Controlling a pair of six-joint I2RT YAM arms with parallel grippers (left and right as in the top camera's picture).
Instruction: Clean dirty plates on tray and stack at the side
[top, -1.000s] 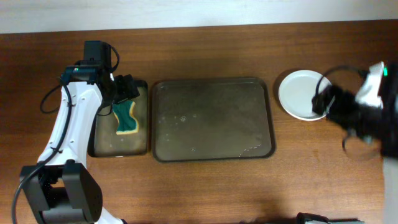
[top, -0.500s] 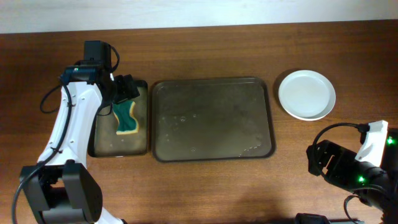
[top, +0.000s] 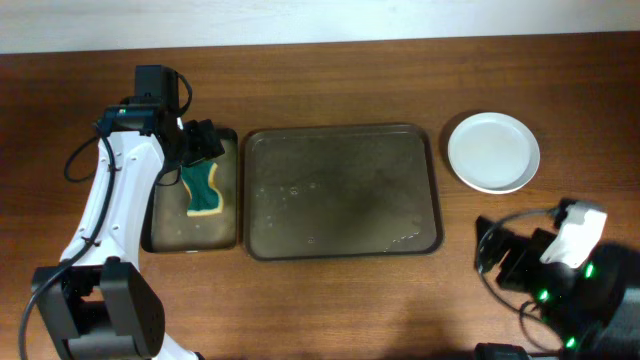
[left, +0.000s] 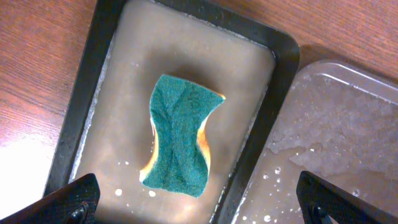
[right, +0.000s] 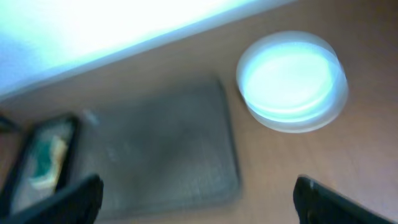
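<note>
Two trays (top: 340, 190), one sponge (top: 203, 190); plates (top: 493, 152): count unclear.

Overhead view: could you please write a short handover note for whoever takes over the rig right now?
Left pincer: open, empty, above the sponge in the small dark tray.
Right pincer: open, empty, clear of the plates.
Tray: wet, no plates on it.
Plates: white, on the table right of the tray; count unclear.
Done: plates off tray.
Left: probably nothing.
</note>
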